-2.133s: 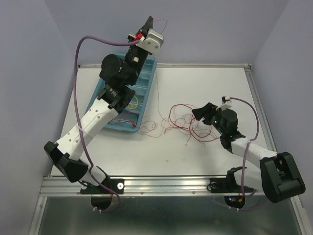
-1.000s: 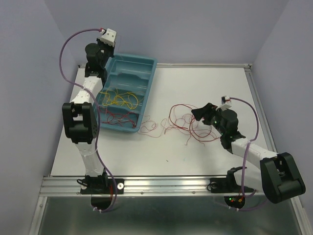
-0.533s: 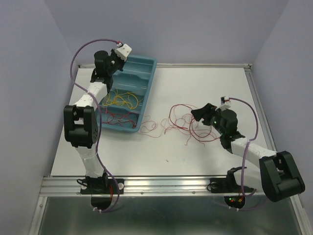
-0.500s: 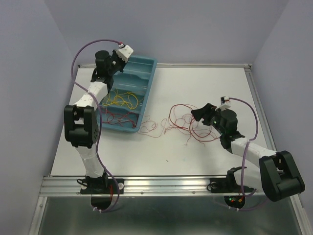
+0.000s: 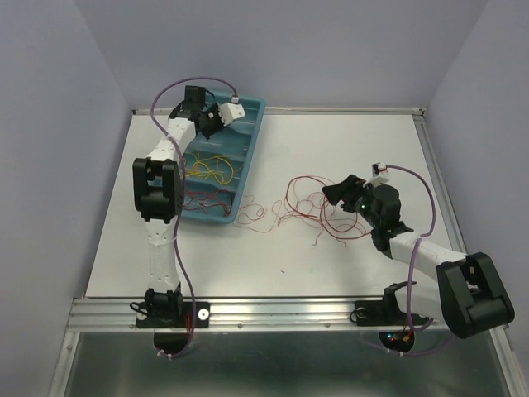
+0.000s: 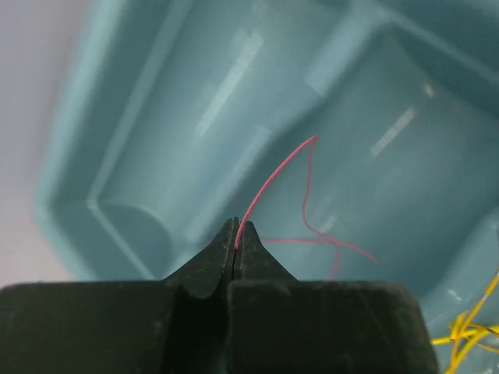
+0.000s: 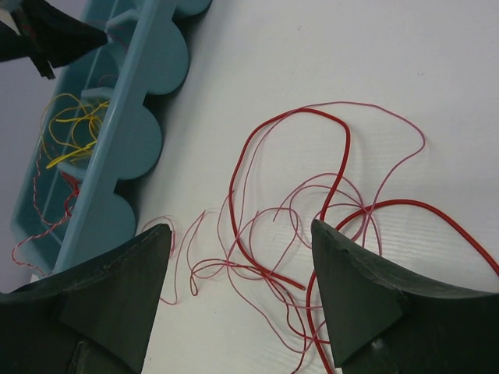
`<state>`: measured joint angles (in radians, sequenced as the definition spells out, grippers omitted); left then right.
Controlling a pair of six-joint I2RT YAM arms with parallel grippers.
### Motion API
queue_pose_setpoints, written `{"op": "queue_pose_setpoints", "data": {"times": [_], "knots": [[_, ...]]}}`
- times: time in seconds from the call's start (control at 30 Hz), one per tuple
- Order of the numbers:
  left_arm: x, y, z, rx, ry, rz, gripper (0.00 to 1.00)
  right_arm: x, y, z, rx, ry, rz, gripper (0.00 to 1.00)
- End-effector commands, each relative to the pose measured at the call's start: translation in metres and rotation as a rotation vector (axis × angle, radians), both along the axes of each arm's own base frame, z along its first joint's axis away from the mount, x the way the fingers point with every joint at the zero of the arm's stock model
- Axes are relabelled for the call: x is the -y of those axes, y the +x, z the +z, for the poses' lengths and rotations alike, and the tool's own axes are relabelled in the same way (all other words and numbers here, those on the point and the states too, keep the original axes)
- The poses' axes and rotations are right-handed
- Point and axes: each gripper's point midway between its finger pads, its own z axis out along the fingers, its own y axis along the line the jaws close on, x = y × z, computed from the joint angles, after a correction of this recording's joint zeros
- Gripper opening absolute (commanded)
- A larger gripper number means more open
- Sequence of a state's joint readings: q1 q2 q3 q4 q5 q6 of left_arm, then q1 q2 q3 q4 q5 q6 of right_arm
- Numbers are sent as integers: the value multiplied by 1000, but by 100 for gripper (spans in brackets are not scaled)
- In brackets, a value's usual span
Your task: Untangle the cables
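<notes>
Currently the step in hand appears to be depositing a separated strand: the left hand, pressed together, pinches one red cable over the far compartment of the tray at 11 o'clock. The right hand hangs spread above the red tangle at 3 o'clock on the bench. Next, probably: release, then fetch another strand.

a teal tray of smooth, glossy plastic, streaked with reflected light, sits at ten o'clock on a matt white table. thin red cables have a shiny plastic coating. the right gripper has matt black fingers. a brushed metal rail runs at six o'clock.
</notes>
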<state>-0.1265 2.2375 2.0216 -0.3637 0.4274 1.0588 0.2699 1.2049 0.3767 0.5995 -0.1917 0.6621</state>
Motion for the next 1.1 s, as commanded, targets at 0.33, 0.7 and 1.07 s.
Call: {"op": "queue_pose_setpoints", "data": {"times": [0.33,0.7,1.07], "knots": [[13,-27,10,-5,127,-74,51,-6,3,4,31,17,24,78],[20,-52,89,146,-64,-56,70,-9,8,-5,-13,14,28,78],[141,-187,185,112,-486,-214,73,-1,22,-43,-179,-86,-26,65]]}}
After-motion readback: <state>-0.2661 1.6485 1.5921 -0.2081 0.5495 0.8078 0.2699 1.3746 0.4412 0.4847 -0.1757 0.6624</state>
